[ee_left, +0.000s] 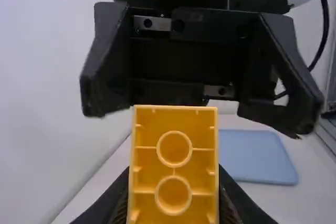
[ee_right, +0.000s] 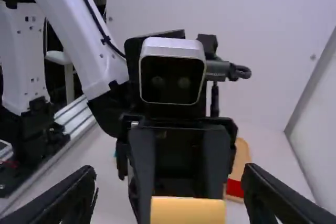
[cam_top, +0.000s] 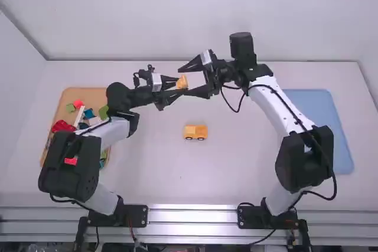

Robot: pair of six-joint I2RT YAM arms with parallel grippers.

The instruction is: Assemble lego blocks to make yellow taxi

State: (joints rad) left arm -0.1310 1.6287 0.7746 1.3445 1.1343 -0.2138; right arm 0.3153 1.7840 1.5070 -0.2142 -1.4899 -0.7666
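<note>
Above the table's middle, my left gripper point(cam_top: 174, 87) is shut on a yellow block point(cam_top: 182, 82). The left wrist view has the yellow block point(ee_left: 174, 163), its hollow underside with two rings showing, between the fingers of my left gripper point(ee_left: 174, 203). Facing it from the right, my right gripper point(cam_top: 192, 78) stands open around the block's far end. In the right wrist view my right gripper point(ee_right: 170, 203) has its fingers wide apart, with the block's yellow end point(ee_right: 188, 211) between them. A yellow car body with dark wheels point(cam_top: 195, 132) rests on the table below.
A wooden tray point(cam_top: 77, 94) of colored blocks lies at the left, partly under the left arm. The blue tray point(cam_top: 322, 116) lies at the right, partly behind the right arm. A wall stands at the table's point(cam_top: 236, 169) back edge.
</note>
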